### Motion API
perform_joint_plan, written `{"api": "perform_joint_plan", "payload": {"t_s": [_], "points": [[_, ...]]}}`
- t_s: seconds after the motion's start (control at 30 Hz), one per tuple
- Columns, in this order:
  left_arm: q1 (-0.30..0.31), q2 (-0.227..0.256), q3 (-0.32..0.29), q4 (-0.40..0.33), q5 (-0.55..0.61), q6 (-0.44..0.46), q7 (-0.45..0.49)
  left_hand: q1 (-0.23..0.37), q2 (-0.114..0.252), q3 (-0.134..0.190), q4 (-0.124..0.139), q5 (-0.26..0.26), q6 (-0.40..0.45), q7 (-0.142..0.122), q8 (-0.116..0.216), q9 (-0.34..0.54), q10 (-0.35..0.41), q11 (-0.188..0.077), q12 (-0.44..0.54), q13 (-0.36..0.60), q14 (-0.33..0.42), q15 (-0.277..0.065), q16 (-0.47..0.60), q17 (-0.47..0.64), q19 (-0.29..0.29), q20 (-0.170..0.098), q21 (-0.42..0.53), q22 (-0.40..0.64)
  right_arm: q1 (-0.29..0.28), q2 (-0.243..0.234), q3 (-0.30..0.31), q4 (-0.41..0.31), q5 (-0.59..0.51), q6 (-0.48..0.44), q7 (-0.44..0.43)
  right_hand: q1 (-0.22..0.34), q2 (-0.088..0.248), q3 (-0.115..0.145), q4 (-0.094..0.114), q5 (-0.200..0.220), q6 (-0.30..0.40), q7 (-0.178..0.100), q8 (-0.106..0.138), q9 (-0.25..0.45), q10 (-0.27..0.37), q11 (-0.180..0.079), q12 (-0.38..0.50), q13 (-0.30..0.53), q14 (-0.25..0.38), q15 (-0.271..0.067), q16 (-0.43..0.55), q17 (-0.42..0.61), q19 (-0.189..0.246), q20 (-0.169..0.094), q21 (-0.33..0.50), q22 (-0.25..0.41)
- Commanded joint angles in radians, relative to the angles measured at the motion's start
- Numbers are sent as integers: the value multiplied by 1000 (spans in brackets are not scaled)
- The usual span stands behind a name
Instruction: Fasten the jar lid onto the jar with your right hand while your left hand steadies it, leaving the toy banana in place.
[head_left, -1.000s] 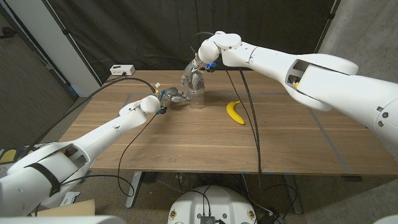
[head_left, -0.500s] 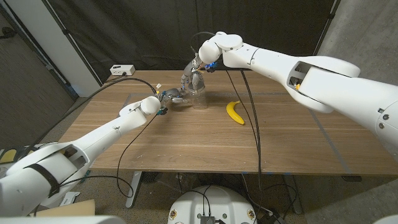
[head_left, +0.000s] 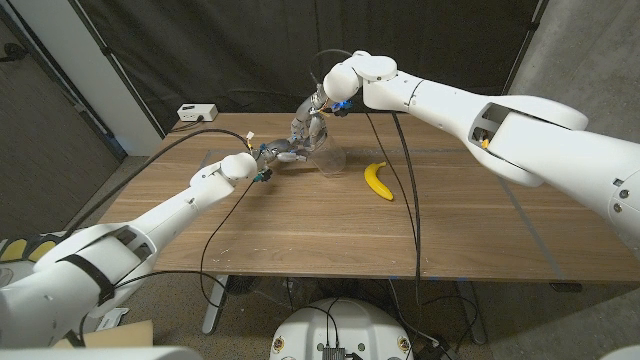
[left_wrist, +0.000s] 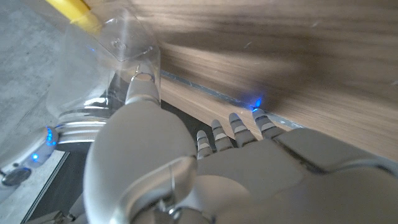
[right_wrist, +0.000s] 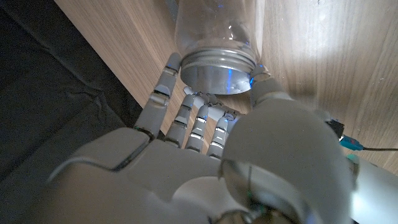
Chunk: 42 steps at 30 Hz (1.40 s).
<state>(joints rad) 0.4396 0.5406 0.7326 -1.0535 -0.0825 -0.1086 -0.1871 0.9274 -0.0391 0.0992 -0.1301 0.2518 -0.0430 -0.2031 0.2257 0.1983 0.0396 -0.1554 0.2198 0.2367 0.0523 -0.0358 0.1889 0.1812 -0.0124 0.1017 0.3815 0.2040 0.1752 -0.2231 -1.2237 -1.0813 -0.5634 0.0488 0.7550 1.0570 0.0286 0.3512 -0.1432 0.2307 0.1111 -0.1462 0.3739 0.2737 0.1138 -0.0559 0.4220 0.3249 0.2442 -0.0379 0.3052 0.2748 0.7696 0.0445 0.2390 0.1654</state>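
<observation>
With our right hand (right_wrist: 249, 149) curled over the lid (right_wrist: 217, 70) seated on the jar (head_left: 326, 152) and our left hand (head_left: 280, 154) open beside it, we should twist steadily without tipping it toward the banana (head_left: 377, 180) lying apart on the tabletop (head_left: 300, 230).

Both arms wear smooth white rounded shells with dark openings near the elbows, the right one showing a small yellow-orange mark inside. The left hand (head_left: 281, 153) and right hand (head_left: 310, 126) are grey metallic, with segmented fingers (right_wrist: 163, 93). Thin black cables trail along each arm, and small blue lights glow at the fingertips (left_wrist: 257, 113).
</observation>
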Motion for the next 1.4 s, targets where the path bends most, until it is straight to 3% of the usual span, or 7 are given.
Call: {"api": "perform_joint_plan", "payload": {"t_s": [0.03, 0.43, 0.63, 0.87, 1.07, 1.27, 1.4], "points": [[-116, -130, 4, 309, -117, -223, -206, 3, -13, -17, 0, 9, -52, 5, -25, 1, -46, 10, -11, -5, -31, -36, -7, -1, 8, 14, 3, 3, -2, 1, 18, 23, 23, -15, 4, -3, 8, -7, 3, -1, 5, -6, 2, 0, 9, 7, 6, 1, 8, -36, 3, 3, 1, 19, -7, 6], [-223, -216, 42, 499, -145, -317, -405, 24, -11, -23, 0, 22, -88, 24, -32, 0, -82, 25, -14, -13, -58, -20, -2, -2, 0, 29, -8, -1, -13, -18, 35, 18, 37, -11, -41, -8, 23, -14, 8, -3, 28, 33, 6, -4, 40, 0, 19, -4, 36, -43, 8, 8, 13, 9, -14, 6], [-217, -238, 11, 552, -196, -339, -429, 25, 11, -28, 12, 23, -15, 25, -8, -2, 13, 17, 24, -20, 35, -63, 22, -4, 47, 14, 5, -1, -20, -31, 45, 1, 40, -11, -57, -10, 28, -14, 9, -3, 43, 44, 10, -6, 57, 1, 25, -7, 48, -50, 8, 8, 20, 4, -16, 6], [-215, -278, -45, 632, -285, -351, -499, 16, 20, -40, 22, 14, 110, 4, 20, -5, 130, 5, 58, -26, 103, -66, 26, -5, 76, 19, 11, 0, -27, -44, 54, -24, 39, -21, -63, -15, 30, -15, 11, -4, 47, 58, 10, -7, 62, 4, 27, -9, 56, -51, 6, 7, 23, 3, -18, 6], [-216, -321, -115, 688, -387, -321, -603, 13, -18, -83, 22, 39, -67, 53, -48, -3, -22, 40, -11, -26, 16, -13, -10, -1, 53, 43, -7, 1, -38, -58, 64, -57, 38, -47, -62, -19, 30, -15, 12, -4, 39, 61, 5, -9, 56, 5, 24, -10, 53, -49, 1, 6, 18, 5, -23, 5], [-192, -356, -186, 701, -458, -285, -600, 18, -23, -93, 23, 53, -116, 61, -50, -2, -65, 47, -21, -25, -18, 8, -13, -1, 37, 51, -15, 2, -47, -70, 74, -93, 38, -68, -58, -30, 31, -19, 17, -5, 29, 72, 0, -10, 47, 7, 21, -12, 49, -43, -6, 6, 13, 19, -28, 5], [-172, -377, -227, 702, -491, -283, -596, 21, -22, -98, 23, 60, -131, 54, -47, -1, -72, 53, -19, -24, -9, 14, -5, -1, 37, 52, -17, 2, -55, -76, 77, -117, 34, -91, -53, -57, 25, -29, 27, -8, 14, 86, -12, -13, 23, 12, 11, -17, 33, -29, -24, 5, -9, 94, -42, 6]]}}
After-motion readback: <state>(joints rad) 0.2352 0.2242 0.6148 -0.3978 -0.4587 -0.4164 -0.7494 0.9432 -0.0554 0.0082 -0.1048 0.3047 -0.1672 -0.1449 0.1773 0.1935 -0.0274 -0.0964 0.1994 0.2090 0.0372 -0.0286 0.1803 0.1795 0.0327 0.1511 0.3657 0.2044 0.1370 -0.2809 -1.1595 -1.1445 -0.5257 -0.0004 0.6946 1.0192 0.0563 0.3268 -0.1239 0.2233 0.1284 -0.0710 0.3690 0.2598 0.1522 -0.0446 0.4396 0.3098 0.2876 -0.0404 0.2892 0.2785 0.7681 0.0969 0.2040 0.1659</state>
